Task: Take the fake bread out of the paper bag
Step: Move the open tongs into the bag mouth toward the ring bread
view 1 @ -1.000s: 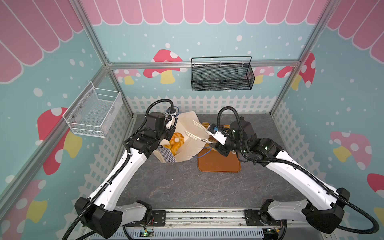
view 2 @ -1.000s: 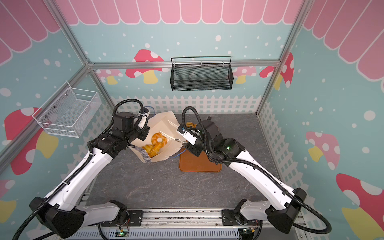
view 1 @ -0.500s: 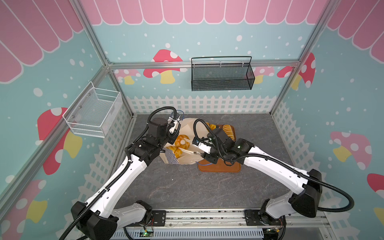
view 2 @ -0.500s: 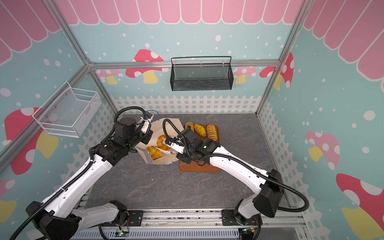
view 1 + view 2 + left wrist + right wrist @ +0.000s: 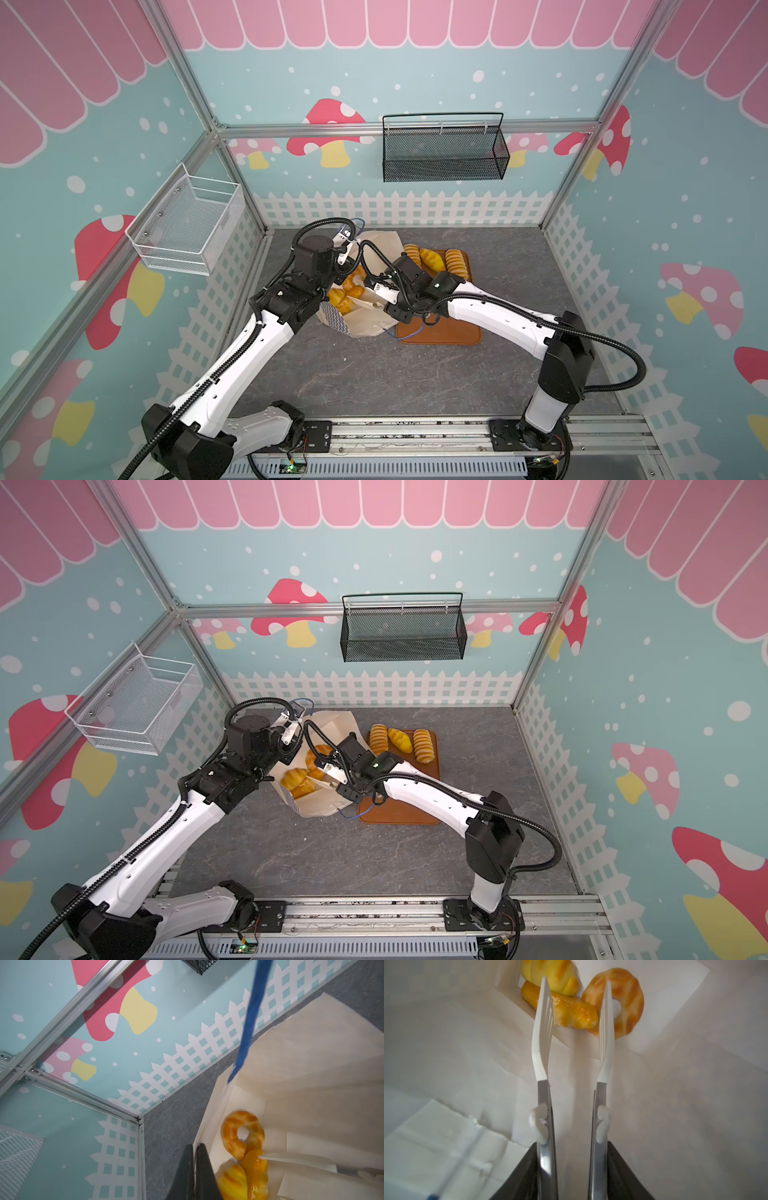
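Top views show the paper bag [image 5: 374,320] lying tilted on the grey surface [image 5: 374,374], mouth toward the orange tray [image 5: 399,812] bearing three loaves [image 5: 401,739]. Left pincer [image 5: 195,1167] is clamped on the bag's rim. Right pincer [image 5: 574,1001], holding white-tipped tongs parted, reaches inside toward the ring doughnut [image 5: 629,1001] and two pastries [image 5: 571,1012].

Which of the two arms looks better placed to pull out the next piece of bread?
The right one, probably. Its right gripper holds tongs, tips apart and already deep inside the paper bag, aimed at the glossy loaf beside the ring doughnut. The left gripper is shut on the bag's rim, holding it open.
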Robot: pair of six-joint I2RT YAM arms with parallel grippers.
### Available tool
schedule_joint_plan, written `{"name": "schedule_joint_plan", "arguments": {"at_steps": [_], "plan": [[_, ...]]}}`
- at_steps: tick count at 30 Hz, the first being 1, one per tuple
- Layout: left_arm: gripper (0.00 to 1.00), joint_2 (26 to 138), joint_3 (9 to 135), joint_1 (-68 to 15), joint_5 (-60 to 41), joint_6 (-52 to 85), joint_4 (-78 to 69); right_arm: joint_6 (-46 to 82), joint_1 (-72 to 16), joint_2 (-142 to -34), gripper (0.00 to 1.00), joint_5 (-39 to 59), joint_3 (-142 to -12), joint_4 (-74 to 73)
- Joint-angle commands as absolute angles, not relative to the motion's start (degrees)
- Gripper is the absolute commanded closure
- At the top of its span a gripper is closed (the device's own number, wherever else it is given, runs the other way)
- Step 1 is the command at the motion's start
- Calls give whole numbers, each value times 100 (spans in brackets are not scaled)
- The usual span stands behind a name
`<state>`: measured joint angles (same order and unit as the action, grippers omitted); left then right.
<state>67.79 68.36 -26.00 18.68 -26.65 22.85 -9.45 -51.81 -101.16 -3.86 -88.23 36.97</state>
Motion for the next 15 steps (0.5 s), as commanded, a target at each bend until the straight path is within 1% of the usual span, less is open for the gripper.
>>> {"name": "schedule_joint_plan", "arguments": {"at_steps": [1,6,11,15], "plan": [[100,6839,6771,-2567,1864,-2927,1819,-740,-5214,-10459,51,-434,-9172,3459],[100,6671,6283,-2566,1562,-2738,1594,-639,-5219,-10628,51,-460,-9212,3618],[100,6344,5908,-2566,1329,-2562,1232,-737,-5216,-10345,51,-233,-8957,3620],[100,6109,5681,-2566,1216,-2389,988,-649,-5220,-10020,51,-2,-8505,3310]]}}
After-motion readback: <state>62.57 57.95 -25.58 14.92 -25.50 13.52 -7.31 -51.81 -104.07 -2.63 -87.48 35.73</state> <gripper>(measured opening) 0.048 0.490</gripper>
